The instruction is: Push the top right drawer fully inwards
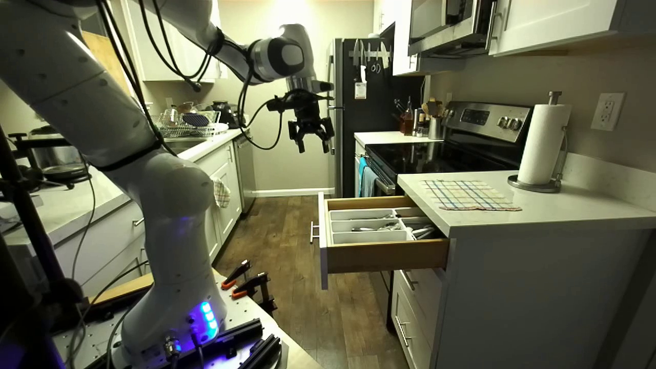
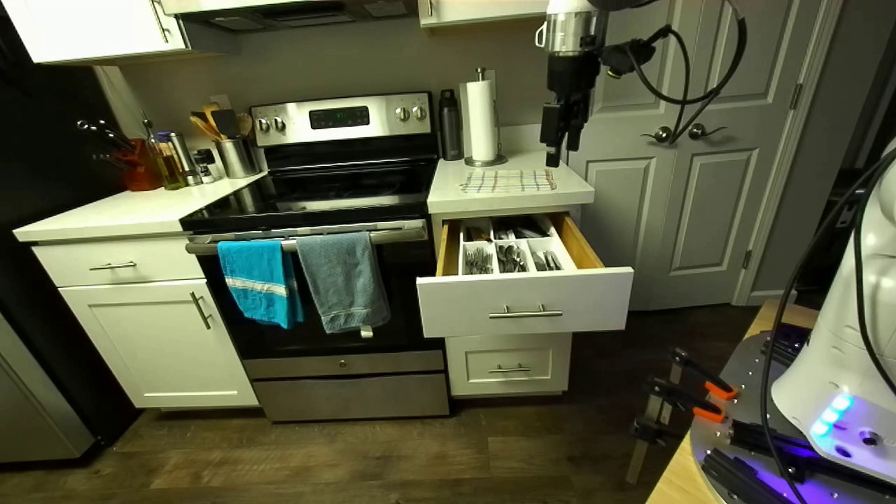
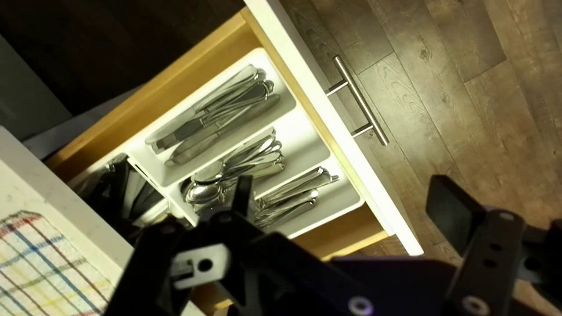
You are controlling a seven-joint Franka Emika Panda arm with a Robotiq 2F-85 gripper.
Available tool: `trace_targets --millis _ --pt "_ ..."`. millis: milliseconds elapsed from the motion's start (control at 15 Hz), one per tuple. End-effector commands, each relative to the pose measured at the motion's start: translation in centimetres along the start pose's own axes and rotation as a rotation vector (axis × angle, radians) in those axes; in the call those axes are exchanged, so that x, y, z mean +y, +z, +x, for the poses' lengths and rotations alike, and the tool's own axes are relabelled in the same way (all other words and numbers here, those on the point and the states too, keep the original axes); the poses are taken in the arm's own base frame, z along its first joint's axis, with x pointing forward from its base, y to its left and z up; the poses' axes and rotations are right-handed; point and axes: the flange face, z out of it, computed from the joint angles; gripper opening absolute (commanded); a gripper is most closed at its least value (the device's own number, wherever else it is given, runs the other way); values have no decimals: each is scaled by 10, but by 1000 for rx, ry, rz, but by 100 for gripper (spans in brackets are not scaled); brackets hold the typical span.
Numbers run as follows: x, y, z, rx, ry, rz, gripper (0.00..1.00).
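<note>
The top right drawer is pulled well out of its cabinet in both exterior views, with its white front (image 2: 455, 308), pale wood side (image 1: 387, 257) and bar handle (image 1: 314, 232). The wrist view shows its front's top edge (image 3: 341, 131), the handle (image 3: 362, 103) and a white cutlery tray (image 3: 311, 136) of utensils inside. My gripper (image 1: 313, 146) hangs fingers down, well above the drawer near its front, touching nothing. It also shows in an exterior view (image 2: 563, 148). In the wrist view the gripper (image 3: 342, 193) is open and empty, its fingers wide apart; the left finger hides part of the cutlery.
A white countertop (image 1: 553, 210) with a checked cloth (image 1: 469, 195) and a paper towel roll (image 1: 543, 143) is above the cabinet. Deeper white drawers (image 2: 509, 365) are shut below. The stove (image 2: 315, 182) with hanging towels (image 2: 343, 280) stands beside it. Clamps (image 1: 251, 284) stick out from the robot's table.
</note>
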Motion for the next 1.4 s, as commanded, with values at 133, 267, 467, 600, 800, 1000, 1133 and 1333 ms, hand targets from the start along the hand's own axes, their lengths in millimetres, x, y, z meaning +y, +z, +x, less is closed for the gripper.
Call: trace_targets --millis 133,267,467,600,800,1000,1133,1333 --pt "-15 34 68 -8 -197 33 100" --pt "-25 49 84 -33 -256 51 100" --pt "-41 72 100 -83 -344 87 100" --pt "-54 91 109 -127 -409 104 100" --pt "-69 115 116 -233 -509 107 100" --pt "-73 121 110 -259 -491 109 100" --pt "-75 128 113 -275 -497 113 100" --pt "-74 125 113 -270 -495 112 100"
